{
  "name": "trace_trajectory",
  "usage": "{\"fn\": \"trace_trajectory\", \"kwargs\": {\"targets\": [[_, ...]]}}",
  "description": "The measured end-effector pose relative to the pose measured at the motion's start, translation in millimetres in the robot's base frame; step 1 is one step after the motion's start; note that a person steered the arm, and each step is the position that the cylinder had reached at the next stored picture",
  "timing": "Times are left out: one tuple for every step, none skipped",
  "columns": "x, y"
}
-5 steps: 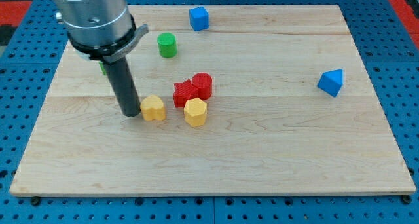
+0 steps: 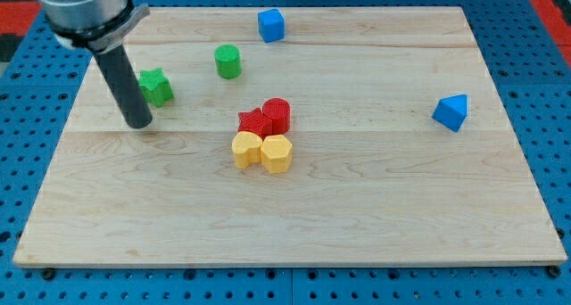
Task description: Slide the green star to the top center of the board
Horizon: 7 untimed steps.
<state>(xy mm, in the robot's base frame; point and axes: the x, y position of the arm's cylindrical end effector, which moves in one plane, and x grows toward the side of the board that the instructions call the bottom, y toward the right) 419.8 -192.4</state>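
The green star (image 2: 156,86) lies near the board's left side, in the upper half. My tip (image 2: 139,124) rests on the board just below and slightly left of the green star, close to it but apart from it. A green cylinder (image 2: 227,61) stands to the star's right, nearer the view's top.
A red star (image 2: 254,121) and red cylinder (image 2: 277,115) sit mid-board, with two yellow blocks (image 2: 247,150) (image 2: 277,153) touching just below them. A blue cube (image 2: 271,25) is at the top centre. A blue block (image 2: 451,112) is at the right. The wooden board (image 2: 401,207) lies on a blue pegboard.
My tip has moved left and up, away from the yellow block. The left yellow block now sits further right, against the other yellow block. The green star is now uncovered.
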Motion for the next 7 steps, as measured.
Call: {"fn": "trace_trajectory", "kwargs": {"targets": [[-19.6,0.0],[-35.2,9.0],[-39.5,4.0],[-35.9,-26.0],[-38.4,-4.9],[-52.3,7.0],[-67.3,-2.0]]}}
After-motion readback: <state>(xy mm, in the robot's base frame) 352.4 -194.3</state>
